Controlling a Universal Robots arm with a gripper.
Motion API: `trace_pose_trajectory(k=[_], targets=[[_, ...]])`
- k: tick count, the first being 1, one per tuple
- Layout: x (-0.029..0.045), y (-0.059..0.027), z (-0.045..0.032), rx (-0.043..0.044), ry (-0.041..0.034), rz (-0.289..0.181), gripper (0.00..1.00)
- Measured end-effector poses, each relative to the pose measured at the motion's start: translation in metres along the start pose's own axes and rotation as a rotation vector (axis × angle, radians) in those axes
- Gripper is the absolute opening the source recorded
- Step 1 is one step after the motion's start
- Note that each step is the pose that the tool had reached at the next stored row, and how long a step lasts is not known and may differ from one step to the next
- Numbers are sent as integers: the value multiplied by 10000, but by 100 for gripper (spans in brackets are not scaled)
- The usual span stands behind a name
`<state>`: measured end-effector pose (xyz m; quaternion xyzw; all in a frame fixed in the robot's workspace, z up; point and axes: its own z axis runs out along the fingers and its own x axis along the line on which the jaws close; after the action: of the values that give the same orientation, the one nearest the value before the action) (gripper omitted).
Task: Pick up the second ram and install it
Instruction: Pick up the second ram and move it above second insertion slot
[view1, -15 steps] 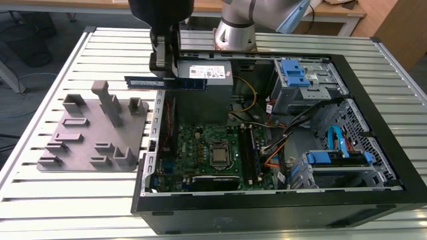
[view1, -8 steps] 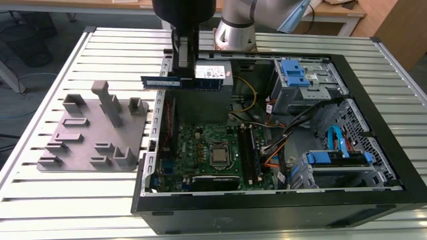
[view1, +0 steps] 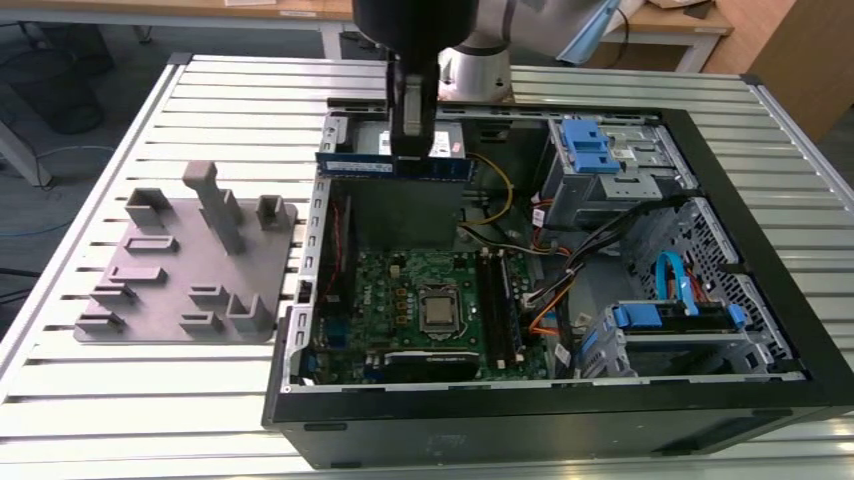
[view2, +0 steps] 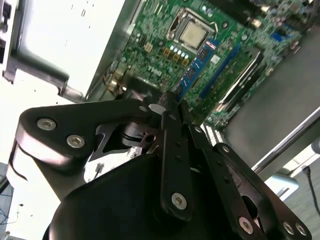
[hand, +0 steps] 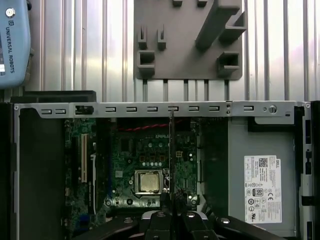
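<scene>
While the black gripper (view1: 408, 150) hangs over the open black computer case (view1: 747, 300) in the exterior view, its claw is pinched onto the second ram (view1: 354, 165), a slim blue circuit-board stick with a white sticker. The stick is held level, lengthwise across the view, and raised clear of the case floor. It is not seated in anything. It shows beyond the far edge of the green motherboard (view1: 400, 290), which carries a square silver processor socket (view1: 438, 312). Long black memory slots (view1: 497, 295) lie just to the exterior view's right of the socket, well apart from the stick. The case lies on its side on a slatted silver metal table (view1: 160, 400). A grey moulded fixture plate (view1: 174, 270) with upright posts rests on the table, to the exterior view's left of the case. Blue plastic drive brackets (view1: 594, 145) sit on the case's right side.

Second wrist view: the black fingers (view2: 175, 130) are pressed close together. The blue stick (view2: 195, 70) is clamped at the gripper (view2: 169, 100) tips and projects away over the motherboard (view2: 150, 45). Dark chips show on its face. The socket (view2: 192, 32) lies beyond.

First wrist view: from the gripper (hand: 172, 200) the stick (hand: 171, 150) shows edge-on as a thin dark line across the motherboard (hand: 135, 150), passing just beside the socket (hand: 149, 181). The fixture plate (hand: 185, 45) lies beyond the case wall (hand: 125, 108). A white label (hand: 262, 187) sits on a grey metal panel.
</scene>
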<state>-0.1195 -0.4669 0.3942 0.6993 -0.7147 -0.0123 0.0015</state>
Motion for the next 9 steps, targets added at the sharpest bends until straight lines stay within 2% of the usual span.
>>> trace_pose_trajectory(k=[9], targets=[[-7, -300, -6, -30, 2, 1, 14]])
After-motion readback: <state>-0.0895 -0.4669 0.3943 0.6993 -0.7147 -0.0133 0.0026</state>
